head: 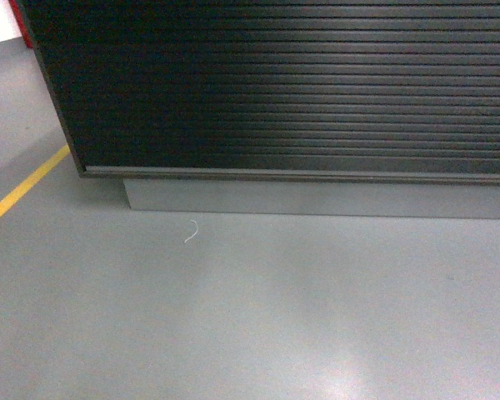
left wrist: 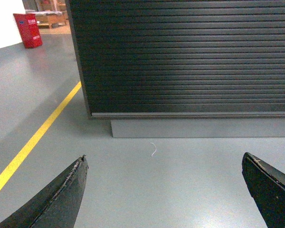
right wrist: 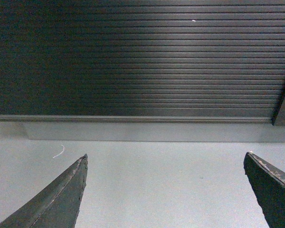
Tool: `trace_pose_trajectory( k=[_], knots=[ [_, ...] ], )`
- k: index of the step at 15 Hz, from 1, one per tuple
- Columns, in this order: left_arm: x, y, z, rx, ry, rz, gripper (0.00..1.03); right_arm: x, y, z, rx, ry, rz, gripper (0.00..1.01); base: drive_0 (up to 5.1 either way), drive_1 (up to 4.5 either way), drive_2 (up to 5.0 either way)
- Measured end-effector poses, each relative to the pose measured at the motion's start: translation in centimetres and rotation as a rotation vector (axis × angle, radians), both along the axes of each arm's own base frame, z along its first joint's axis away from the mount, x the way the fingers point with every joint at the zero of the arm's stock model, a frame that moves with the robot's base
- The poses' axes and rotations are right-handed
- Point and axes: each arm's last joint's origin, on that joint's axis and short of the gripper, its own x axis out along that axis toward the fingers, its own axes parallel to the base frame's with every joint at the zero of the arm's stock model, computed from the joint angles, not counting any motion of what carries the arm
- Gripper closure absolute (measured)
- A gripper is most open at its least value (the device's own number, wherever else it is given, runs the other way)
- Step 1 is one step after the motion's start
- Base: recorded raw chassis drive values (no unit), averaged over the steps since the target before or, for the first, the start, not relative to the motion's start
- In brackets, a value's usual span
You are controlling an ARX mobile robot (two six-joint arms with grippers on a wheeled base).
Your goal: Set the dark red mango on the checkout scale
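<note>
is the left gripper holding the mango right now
No, the left gripper is open, with only bare grey floor between its fingers.

Black horizontal ribbing is shown on the checkout (head: 300, 83); the floor (head: 250, 317) is grey, with a yellow line (head: 21, 190) at the left.

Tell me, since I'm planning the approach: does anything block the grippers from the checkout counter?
Nothing visible does: only bare grey floor with a small white scrap lies before the checkout. Mango and scale are out of view.
</note>
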Motion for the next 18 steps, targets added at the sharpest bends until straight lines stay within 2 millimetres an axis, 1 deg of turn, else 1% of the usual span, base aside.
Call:
trace_pose_trajectory(
  k=[18],
  knots=[
    [0.00,0.00,0.00,0.000,0.001,0.000,0.05,0.00,0.00,0.02,0.000,-0.002,0.000,0.03,0.0,3.86,-3.9]
  ],
)
